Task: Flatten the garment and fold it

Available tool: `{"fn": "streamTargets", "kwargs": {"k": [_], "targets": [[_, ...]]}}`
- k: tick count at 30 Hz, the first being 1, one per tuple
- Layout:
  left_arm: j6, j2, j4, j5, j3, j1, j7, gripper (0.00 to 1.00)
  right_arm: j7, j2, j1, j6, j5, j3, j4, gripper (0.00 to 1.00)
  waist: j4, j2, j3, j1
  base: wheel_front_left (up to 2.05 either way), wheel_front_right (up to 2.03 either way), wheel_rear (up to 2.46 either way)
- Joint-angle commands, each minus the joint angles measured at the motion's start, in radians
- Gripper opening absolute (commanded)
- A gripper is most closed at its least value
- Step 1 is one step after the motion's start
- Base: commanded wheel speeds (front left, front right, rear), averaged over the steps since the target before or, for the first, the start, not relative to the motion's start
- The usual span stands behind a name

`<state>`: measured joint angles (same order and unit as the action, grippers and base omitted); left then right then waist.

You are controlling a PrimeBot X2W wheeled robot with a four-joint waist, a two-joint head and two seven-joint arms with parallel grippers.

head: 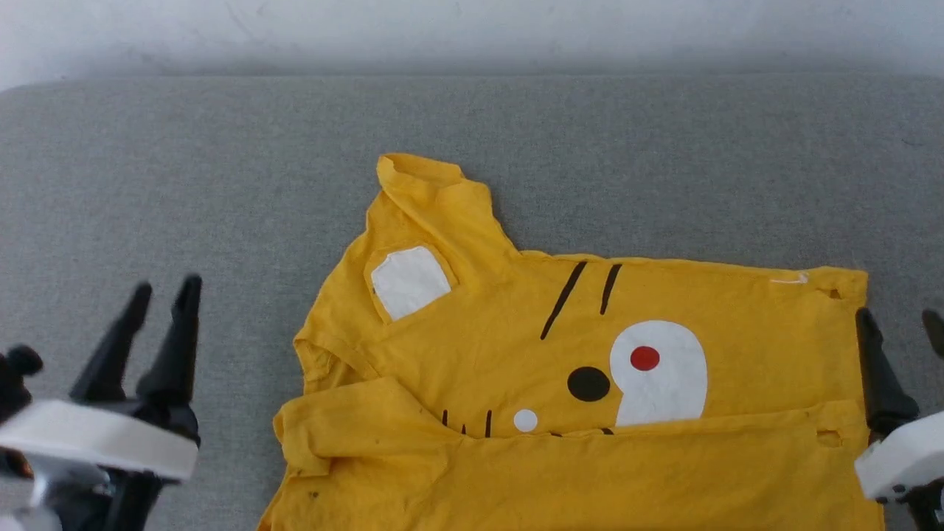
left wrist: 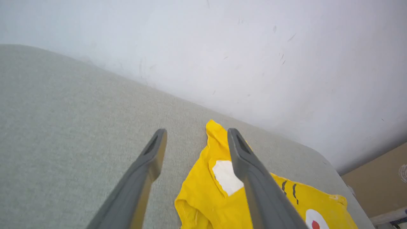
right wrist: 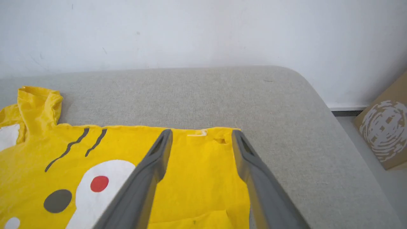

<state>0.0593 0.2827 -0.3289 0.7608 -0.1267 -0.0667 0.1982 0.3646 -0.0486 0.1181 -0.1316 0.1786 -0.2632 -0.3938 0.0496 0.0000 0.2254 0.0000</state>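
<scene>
Head view showed us the garment (head: 479, 332) lying on the grey padded surface (head: 221, 147), right of centre and towards the near edge. Its near part was folded up over the lower print, and one sleeve pointed far-left. The left gripper (head: 166, 286) hung to the garment's left, clear of the cloth, fingers spread and empty. The right gripper (head: 897, 317) stood at the right hem, equally wide and empty. Its tips did not touch the cloth.

Garment (head: 479, 332) on cushion (head: 184, 184), wall (head: 472, 29) behind; left gripper (head: 166, 291) left of it, right gripper (head: 898, 317) right.
</scene>
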Motion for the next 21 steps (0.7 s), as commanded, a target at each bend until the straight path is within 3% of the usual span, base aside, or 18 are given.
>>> {"fn": "streamTargets", "kwargs": {"k": [1, 6, 10, 16, 21], "targets": [[-0.006, 0.018, 0.004, -0.063, 0.004, 0.081, -0.037, 1.0, -0.042, -0.002, -0.029, 0.001, -0.027, 0.028, 0.004, 1.0, -0.017, 0.0, 0.059, 0.0, 0.0, 0.0, 0.0], [0.028, 0.094, 0.076, -0.221, 0.107, 0.352, -0.08, 1.0, -0.156, -0.002, -0.09, 0.001, -0.045, 0.092, 0.06, 1.0, -0.03, 0.0, 0.139, 0.0, 0.0, 0.0, 0.0], [0.058, 0.158, 0.175, -0.254, 0.223, 0.585, -0.01, 1.0, -0.2, -0.002, -0.122, 0.001, -0.045, 0.115, 0.103, 1.0, -0.043, 0.0, 0.203, 0.0, 0.0, 0.0, 0.0], [0.071, 0.266, 0.292, -0.152, 0.466, 0.853, 0.165, 1.0, -0.24, -0.002, -0.162, 0.001, -0.044, 0.135, 0.141, 1.0, -0.082, 0.0, 0.285, 0.0, 0.0, 0.0, 0.0], [0.071, 0.363, 0.361, -0.027, 0.62, 0.965, 0.268, 1.0, -0.26, -0.002, -0.193, 0.001, -0.045, 0.154, 0.153, 1.0, -0.117, 0.0, 0.342, 0.0, 0.0, 0.0, 0.0]]}}
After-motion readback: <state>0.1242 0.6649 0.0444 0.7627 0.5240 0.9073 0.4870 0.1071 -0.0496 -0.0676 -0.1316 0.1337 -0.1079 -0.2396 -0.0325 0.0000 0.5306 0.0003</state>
